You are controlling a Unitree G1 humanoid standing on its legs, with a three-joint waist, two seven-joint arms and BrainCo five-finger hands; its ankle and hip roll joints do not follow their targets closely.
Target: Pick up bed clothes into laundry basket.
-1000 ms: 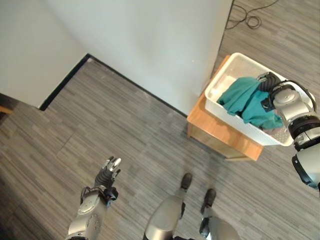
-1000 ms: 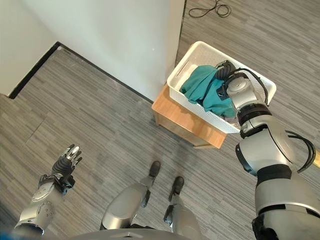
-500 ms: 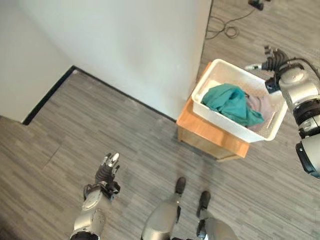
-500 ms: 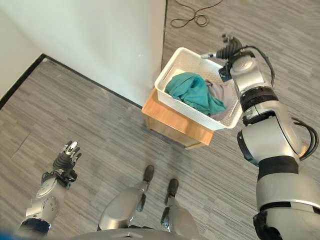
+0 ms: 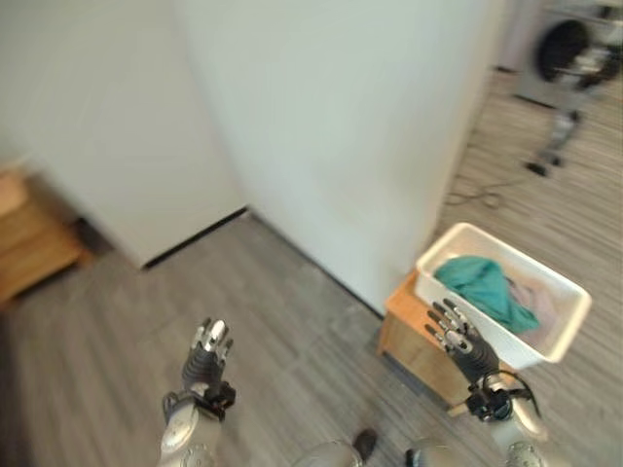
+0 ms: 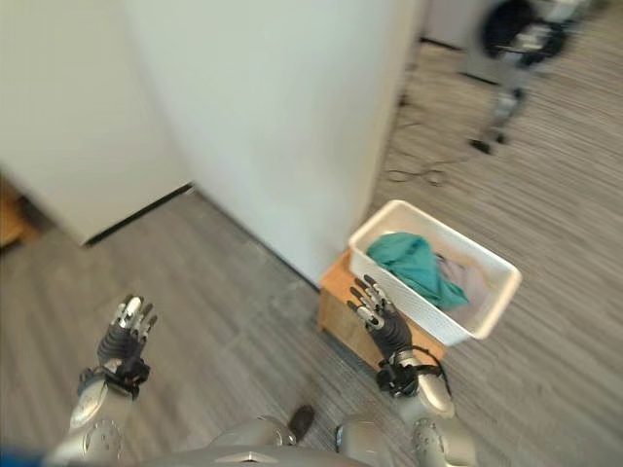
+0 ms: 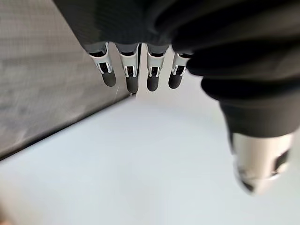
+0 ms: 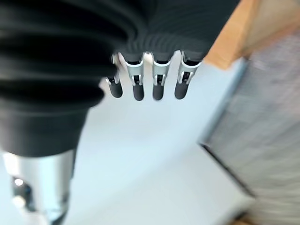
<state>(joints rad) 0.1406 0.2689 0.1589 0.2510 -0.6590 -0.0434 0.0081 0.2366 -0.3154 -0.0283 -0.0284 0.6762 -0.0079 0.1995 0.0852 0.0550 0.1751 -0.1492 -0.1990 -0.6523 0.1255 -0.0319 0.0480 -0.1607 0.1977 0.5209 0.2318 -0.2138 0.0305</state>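
A white laundry basket (image 5: 569, 291) stands on a low wooden stand (image 5: 409, 341) by the white wall's corner. A teal garment (image 5: 484, 284) lies inside it, with a pale pinkish cloth (image 5: 537, 304) beside it. My right hand (image 5: 458, 341) hovers in front of the stand, open with straight spread fingers and holding nothing; its fingers (image 8: 140, 82) point at the white wall in the right wrist view. My left hand (image 5: 205, 352) is raised over the grey floor at lower left, open and empty; its fingers (image 7: 133, 75) point toward the wall.
A large white wall panel (image 5: 331, 126) fills the middle. A wooden piece of furniture (image 5: 29, 243) sits at the far left. At the far right back stand a grey machine with a round dark door (image 5: 569, 53) and a cable (image 5: 482, 199) on the floor.
The camera has swung up and round, so the whole scene has shifted. My right hand has left the basket and come up in front of the stand, empty. The teal garment stays in the basket.
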